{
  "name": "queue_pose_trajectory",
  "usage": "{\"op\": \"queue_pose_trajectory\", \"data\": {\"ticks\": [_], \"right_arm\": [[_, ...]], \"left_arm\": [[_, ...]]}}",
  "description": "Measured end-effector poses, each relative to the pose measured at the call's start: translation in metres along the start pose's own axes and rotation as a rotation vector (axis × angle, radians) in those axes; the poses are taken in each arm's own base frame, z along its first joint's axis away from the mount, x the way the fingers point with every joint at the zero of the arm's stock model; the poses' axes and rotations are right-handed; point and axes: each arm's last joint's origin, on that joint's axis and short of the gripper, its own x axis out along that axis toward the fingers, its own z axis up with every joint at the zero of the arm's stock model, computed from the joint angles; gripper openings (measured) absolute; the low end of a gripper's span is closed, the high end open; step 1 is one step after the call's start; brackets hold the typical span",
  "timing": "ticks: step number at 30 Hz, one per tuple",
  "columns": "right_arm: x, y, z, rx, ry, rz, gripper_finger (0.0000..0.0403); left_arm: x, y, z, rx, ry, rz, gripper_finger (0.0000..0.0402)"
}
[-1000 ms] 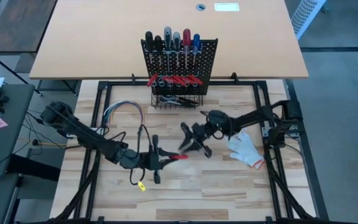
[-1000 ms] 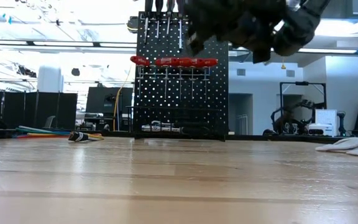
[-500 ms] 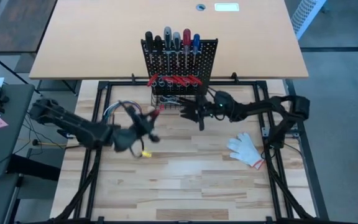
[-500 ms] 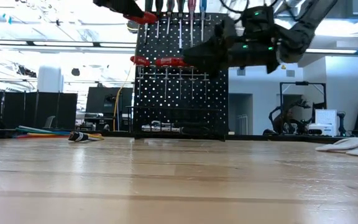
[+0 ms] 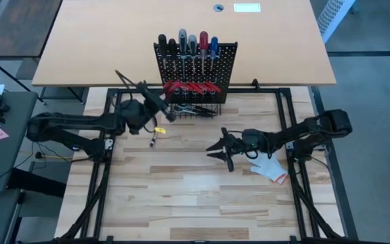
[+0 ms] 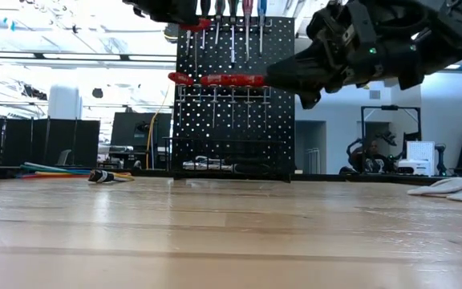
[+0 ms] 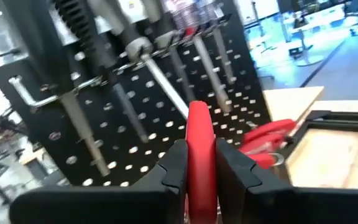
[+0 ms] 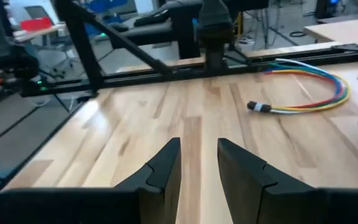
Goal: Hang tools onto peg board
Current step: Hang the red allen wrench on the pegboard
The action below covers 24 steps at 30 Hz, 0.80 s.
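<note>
One second on, I have my left gripper point(image 5: 160, 110) up from mid-table, clamped on a red-handled hex key point(image 7: 199, 146) at the peg board's point(image 5: 223, 54) eight o'clock, ready for hanging, while my right gripper point(image 5: 221, 147), fingers apart and empty, waits at its five o'clock.

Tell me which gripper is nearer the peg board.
Left. The left gripper, shut on a red-handled tool, is right at the peg board's left side. The right gripper, empty, hovers over the open table in front, near the white glove.
</note>
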Motion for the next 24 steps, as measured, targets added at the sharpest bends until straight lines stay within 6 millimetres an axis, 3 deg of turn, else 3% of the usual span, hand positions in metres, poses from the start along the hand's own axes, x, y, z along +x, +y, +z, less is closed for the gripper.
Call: {"op": "queue_pose_trajectory", "data": {"ticks": [12, 24], "right_arm": [[0.001, 0.001, 0.003, 0.004, -0.018, 0.004, 0.0112], [0.0, 0.001, 0.004, 0.005, -0.033, 0.005, 0.0112]], "left_arm": [[0.025, 0.016, -0.022, -0.046, 0.061, -0.055, 0.0041], [0.029, 0.022, -0.03, -0.107, 0.107, -0.077, 0.0041]]}}
